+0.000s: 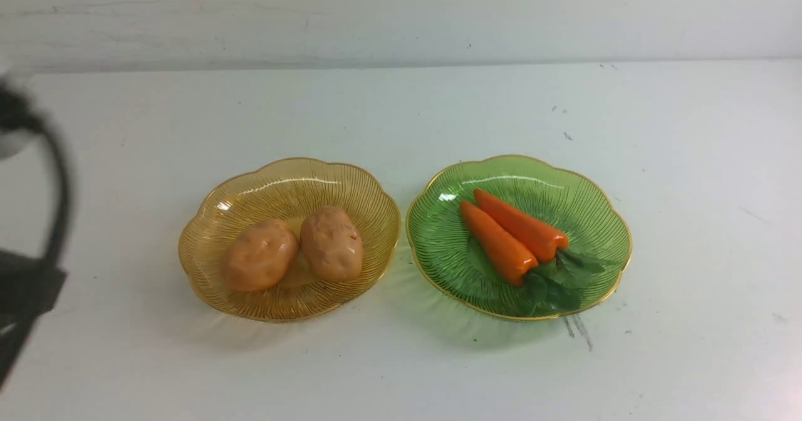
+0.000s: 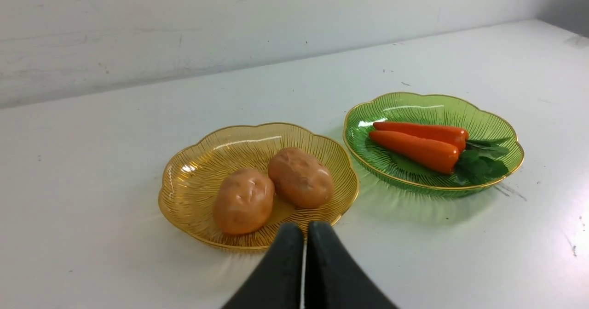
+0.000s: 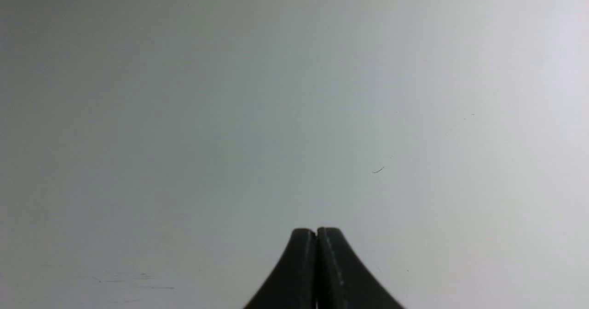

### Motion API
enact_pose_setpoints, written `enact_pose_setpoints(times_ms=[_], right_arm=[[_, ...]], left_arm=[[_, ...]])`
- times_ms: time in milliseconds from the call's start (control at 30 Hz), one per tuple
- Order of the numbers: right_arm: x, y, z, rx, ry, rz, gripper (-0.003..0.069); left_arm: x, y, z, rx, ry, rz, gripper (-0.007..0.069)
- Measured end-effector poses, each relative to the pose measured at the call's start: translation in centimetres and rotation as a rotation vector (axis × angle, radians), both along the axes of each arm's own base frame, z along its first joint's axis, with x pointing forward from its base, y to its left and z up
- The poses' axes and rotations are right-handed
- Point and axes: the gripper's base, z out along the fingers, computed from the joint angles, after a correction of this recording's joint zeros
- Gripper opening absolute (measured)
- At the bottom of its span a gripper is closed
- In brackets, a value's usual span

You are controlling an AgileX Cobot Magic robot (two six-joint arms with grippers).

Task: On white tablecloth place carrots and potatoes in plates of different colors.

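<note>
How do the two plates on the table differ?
The amber plate is yellowish and holds two potatoes; the green plate holds the carrots. The amber plate sits on the robot's left, the green plate on its right. Both share a scalloped, ribbed, gold-rimmed shape.

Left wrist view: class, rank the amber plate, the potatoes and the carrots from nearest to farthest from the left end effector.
1. amber plate, its rim just beyond the left end effector
2. potatoes, inside that plate
3. carrots, farthest, in the green plate

Tan potatoes (image 1: 291, 250), orange carrots (image 1: 510, 234) with green tops, ribbed amber plate (image 1: 207, 233), green plate (image 1: 601, 220).
</note>
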Motion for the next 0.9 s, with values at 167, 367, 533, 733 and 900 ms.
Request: enact_pose_setpoints(times_ms=[167,367,533,733,900], right_arm=[[0.0,0.0,0.0,0.001,0.0,0.0,-0.0015],[0.0,0.0,0.0,0.001,0.0,0.0,-0.0015],[0.0,0.0,0.0,0.001,0.0,0.0,-0.0015],[0.0,0.0,0.0,0.001,0.0,0.0,-0.0015],[0.0,0.0,0.0,0.0,0.002,0.0,-0.0015]], left_arm=[[-0.1,-0.1,-0.5,-0.02,0.011,-0.013,-0.0003],[0.1,-0.2,-0.8,-0.019,0.022,-0.017,-0.0003],[0.1,-0.2,-0.6,-0.028,0.002,-0.015,-0.0003],[1.1,-0.3,-1.2,-0.03,-0.08,0.02,-0.0003],[2.7,-0.4,-3.6,-0.002,-0.11,0.125,-0.0003]])
